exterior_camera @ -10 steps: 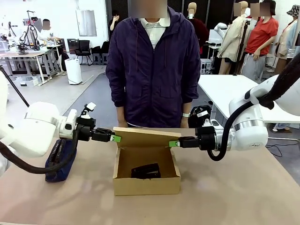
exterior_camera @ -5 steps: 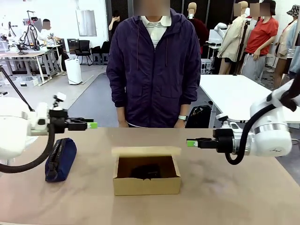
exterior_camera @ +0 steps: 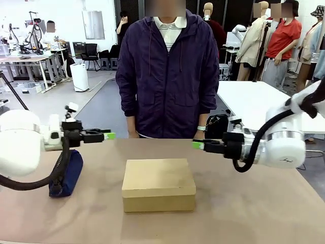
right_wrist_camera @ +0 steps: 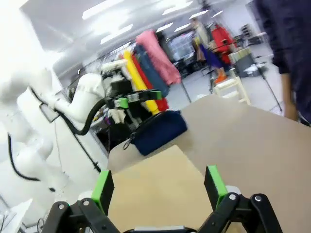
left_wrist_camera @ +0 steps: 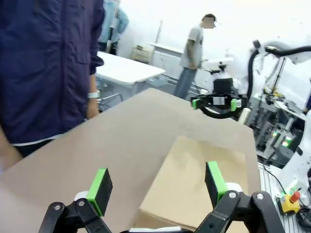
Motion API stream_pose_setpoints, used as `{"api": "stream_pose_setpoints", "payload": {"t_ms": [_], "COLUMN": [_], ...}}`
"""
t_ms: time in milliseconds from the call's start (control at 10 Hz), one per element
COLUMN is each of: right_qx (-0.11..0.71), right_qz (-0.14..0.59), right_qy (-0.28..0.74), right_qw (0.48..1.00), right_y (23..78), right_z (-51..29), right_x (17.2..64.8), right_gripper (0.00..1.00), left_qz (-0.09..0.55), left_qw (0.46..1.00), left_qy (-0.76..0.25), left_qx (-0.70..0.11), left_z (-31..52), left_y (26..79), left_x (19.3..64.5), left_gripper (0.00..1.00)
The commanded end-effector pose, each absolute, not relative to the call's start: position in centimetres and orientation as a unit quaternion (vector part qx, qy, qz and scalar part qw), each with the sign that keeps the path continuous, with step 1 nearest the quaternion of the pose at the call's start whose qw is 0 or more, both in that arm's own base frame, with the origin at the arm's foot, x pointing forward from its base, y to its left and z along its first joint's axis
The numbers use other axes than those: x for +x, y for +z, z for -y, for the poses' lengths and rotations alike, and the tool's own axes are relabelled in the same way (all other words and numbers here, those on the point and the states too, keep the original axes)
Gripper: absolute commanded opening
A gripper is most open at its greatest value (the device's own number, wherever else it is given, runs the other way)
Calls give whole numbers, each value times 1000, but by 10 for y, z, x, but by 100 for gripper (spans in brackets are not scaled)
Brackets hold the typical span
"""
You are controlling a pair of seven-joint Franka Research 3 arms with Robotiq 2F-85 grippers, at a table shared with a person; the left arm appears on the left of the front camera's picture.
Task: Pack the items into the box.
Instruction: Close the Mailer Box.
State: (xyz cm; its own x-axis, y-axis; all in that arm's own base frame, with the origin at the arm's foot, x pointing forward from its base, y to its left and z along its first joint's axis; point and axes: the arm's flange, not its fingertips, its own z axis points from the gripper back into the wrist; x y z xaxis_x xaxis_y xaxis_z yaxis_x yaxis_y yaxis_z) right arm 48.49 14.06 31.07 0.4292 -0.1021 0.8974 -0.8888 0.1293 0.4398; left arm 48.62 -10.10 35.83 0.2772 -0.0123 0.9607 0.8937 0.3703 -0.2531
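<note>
Left jaws (exterior_camera: 108, 135) spread, empty, at 9 o'clock of box; right jaws (exterior_camera: 198, 145) spread, empty, at 3 o'clock. Navy zippered pouch (exterior_camera: 67, 174) below left arm. Person's purple jacket (exterior_camera: 165, 76) at 12. Plain brown cardboard box (exterior_camera: 159, 184) mid-desk (exterior_camera: 254, 203), lid shut, long axis 9-to-3.

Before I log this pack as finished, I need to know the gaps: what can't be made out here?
- Stapler and knife: front view, the shut lid of the box hides whatever lies inside.
- Pouch: front view, partly behind the left arm and its cable.
- Person's hands: front view, partly hidden behind the table edge.
- Both wrist views: the box's near end is cut off by the bottom edge.
</note>
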Motion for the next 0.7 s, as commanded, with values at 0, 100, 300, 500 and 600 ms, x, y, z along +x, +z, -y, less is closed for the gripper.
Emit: {"api": "stream_pose_setpoints", "payload": {"t_ms": [0,100,300,500,600], "right_qx": [547,510,462,435,426], "right_qz": [413,402,362,343,346], "right_qy": [394,426,462,470,471], "right_qw": [613,630,664,687,690], "right_y": [303,297,288,294,298], "right_z": [-171,-185,-202,-199,-197], "right_x": [490,488,491,495,497], "right_gripper": [100,100,100,100,100], "left_qz": [468,430,376,327,300], "left_qw": [647,650,642,653,649], "left_qy": [-396,-427,-468,-500,-509], "left_qx": [-453,-458,-477,-466,-479], "left_z": [117,131,159,179,187], "left_y": [342,331,315,303,298], "left_x": [501,501,506,504,503], "left_gripper": [100,100,100,100,100]}}
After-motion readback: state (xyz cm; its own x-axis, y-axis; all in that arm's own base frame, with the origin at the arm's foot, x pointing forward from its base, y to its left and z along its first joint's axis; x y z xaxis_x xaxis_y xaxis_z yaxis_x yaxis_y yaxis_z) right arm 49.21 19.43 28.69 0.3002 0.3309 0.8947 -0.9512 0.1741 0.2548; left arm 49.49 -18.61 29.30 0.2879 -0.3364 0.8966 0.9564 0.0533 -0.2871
